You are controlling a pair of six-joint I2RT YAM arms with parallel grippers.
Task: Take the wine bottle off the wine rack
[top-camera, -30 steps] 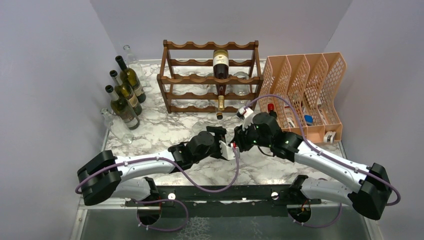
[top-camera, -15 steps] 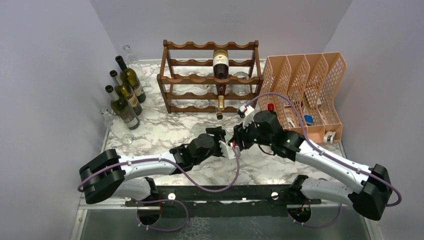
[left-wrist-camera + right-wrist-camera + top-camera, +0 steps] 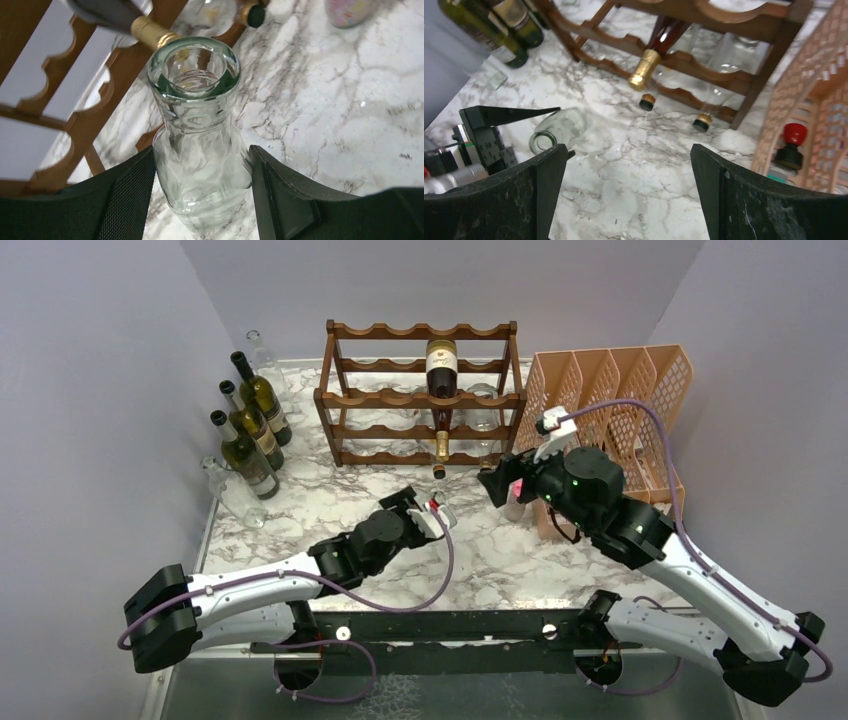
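The dark wooden wine rack (image 3: 420, 398) stands at the back of the marble table. A dark wine bottle (image 3: 441, 365) with a gold-foil neck (image 3: 644, 70) lies in it, neck pointing forward. Clear bottles (image 3: 480, 405) lie beside it in the rack. My left gripper (image 3: 425, 510) is shut on a clear glass bottle (image 3: 200, 150), pads against both sides of its body, in front of the rack (image 3: 75, 125). That bottle's open mouth (image 3: 544, 140) shows in the right wrist view. My right gripper (image 3: 497, 483) hangs open and empty above the table (image 3: 626, 150).
An orange mesh file organizer (image 3: 610, 390) stands right of the rack, with a red-capped bottle (image 3: 794, 135) inside. Three dark bottles (image 3: 250, 430) stand at the left wall and a clear one (image 3: 230, 495) stands near them. A small pinkish object (image 3: 350, 10) sits by the organizer.
The right gripper opened, let go and swung up and right toward the organizer. The left gripper closed on the clear bottle and carried it left and back toward the rack.
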